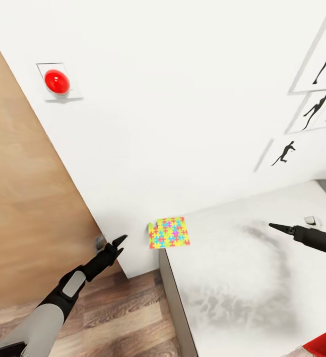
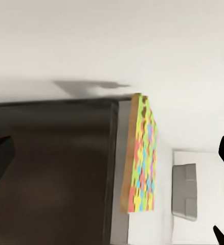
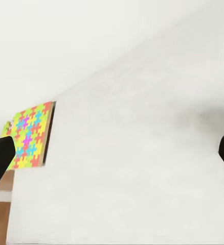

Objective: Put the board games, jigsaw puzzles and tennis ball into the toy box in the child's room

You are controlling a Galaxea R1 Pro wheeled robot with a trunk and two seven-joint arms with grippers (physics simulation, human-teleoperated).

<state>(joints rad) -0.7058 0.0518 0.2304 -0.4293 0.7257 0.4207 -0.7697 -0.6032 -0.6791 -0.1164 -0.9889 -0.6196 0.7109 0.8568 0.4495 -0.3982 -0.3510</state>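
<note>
Now — puzzle [image 1: 168, 232]: table [image 1: 262, 277] corner, overhanging.
Right gripper [image 1: 277, 227]: state unclear.
Left gripper [image 1: 117, 244]: spread, empty.
Tip: approach squarely, avoid nudging off.

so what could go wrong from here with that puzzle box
The jigsaw puzzle box sits at the very corner of the table, overhanging its edge, so a nudge could tip it onto the wood floor. The left gripper is to the left of it by the wardrobe door and may bump either when moving.
</note>
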